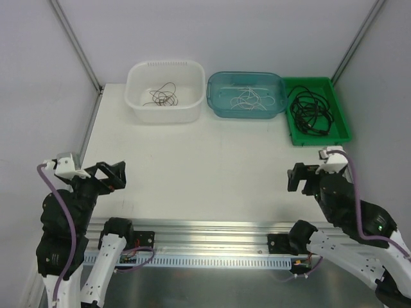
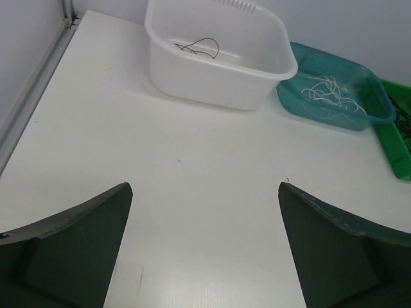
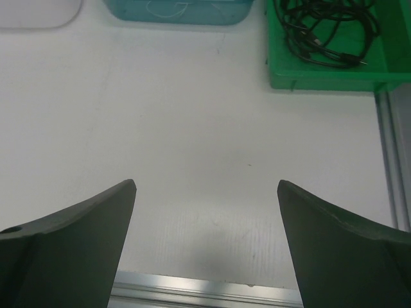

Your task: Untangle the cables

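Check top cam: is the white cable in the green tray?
No, the white cable lies in the teal bin; the green tray holds the black cable.

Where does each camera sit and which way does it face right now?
Top external: above and behind the arms, looking down on the white tub, teal bin and green tray; both arms, left gripper and right gripper, show.
Left wrist: on the left arm, facing forward at white tub and teal bin; its fingers show.
Right wrist: facing forward at the green tray's black cable; its fingers show.
Shared: both wrist views catch the teal bin.
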{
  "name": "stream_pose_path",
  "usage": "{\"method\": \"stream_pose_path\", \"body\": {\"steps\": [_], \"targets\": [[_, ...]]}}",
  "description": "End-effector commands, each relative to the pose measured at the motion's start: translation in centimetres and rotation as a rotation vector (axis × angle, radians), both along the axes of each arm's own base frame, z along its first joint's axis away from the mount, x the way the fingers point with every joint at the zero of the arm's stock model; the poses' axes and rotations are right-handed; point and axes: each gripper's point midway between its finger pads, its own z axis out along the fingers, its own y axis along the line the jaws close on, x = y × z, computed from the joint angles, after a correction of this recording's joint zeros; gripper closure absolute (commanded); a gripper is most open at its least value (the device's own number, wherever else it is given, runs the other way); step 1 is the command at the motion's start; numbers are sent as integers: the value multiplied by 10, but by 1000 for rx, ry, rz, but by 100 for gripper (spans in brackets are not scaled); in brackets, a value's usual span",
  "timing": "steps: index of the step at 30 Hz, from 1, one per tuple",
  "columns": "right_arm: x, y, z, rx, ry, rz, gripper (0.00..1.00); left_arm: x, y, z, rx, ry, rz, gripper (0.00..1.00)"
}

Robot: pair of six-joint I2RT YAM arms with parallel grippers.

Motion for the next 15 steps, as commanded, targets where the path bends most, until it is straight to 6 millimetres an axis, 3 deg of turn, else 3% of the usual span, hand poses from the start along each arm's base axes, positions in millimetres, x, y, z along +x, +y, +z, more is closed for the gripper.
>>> {"method": "stream_pose_path", "body": {"steps": [1,7,15], "targets": [[-19,-56,10,-15,-50,-155,3,-28,21,-20,29,57,90,1],[-50,-100,17,102,-156,-190,3,-70,37,-7,27,-92,143,1],[-77,-130,14,240,-256,-172,3,-109,56,-2,-14,-245,225,1]]}}
